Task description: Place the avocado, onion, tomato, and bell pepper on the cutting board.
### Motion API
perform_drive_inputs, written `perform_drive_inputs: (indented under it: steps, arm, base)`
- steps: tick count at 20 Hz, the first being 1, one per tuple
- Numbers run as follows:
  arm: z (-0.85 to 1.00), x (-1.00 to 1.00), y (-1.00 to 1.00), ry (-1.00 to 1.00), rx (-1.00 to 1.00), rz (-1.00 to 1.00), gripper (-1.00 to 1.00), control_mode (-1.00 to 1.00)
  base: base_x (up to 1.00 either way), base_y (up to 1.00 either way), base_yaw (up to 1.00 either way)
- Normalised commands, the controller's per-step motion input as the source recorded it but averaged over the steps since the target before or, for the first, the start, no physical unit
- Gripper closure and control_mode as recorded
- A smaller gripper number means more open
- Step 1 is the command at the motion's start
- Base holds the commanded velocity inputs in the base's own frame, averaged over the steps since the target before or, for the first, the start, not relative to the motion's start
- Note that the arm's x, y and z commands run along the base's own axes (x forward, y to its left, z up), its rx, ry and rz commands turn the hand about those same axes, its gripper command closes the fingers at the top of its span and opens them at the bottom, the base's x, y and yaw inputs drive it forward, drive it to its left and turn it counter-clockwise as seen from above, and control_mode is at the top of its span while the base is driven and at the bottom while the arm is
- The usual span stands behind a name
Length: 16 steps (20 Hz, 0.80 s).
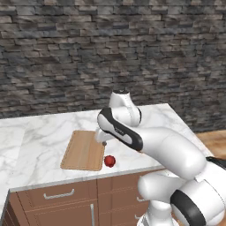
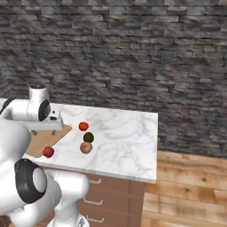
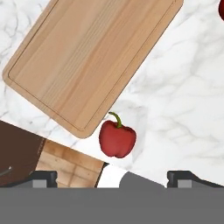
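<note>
I see the white marble countertop [image 1: 39,141] running out from the stone wall, with brown cabinet drawers under its front edge.

The cutting board [image 1: 82,151] lies flat near the counter's front edge, bare wood, nothing on it. In the hand view the same board [image 3: 92,57] sits at a slant, one rounded corner pointing toward the front edge.

The gripper [image 1: 102,140] hangs over the board's right side; its jaws stand wide apart, holding nothing. In the hand view the two dark fingertips [image 3: 43,178] rise far apart at the bottom.

The bell pepper [image 3: 117,138] rests on the marble just beside the board's front right corner, close to the counter's front edge, green stem curling up. I cannot tell whether it touches the board.

From the right base view, the onion [image 2: 86,147], the avocado [image 2: 88,137] and the tomato [image 2: 83,126] sit in a loose line mid-counter, right of the board, tomato farthest back, onion nearest the front. Avocado and onion are just beside each other.
</note>
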Motion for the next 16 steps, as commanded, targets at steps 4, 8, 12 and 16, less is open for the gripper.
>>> perform_drive_inputs:
  steps: [4, 8, 12, 16]
  arm:
    - [-0.30, 0.18, 0.03, 0.02, 0.00, 0.03, -1.00, -1.00]
    - [-0.23, 0.23, 0.00, 0.01, 0.00, 0.03, -1.00, -1.00]
    - [-0.27, 0.10, 0.00, 0.00, 0.00, 0.03, -1.00, -1.00]
    - [-0.27, 0.00, 0.00, 0.00, 0.00, 0.02, -1.00, -1.00]
  base:
    - [0.00, 0.00, 0.00]
    - [0.00, 0.00, 0.00]
    - [0.00, 0.00, 0.00]
    - [0.00, 0.00, 0.00]
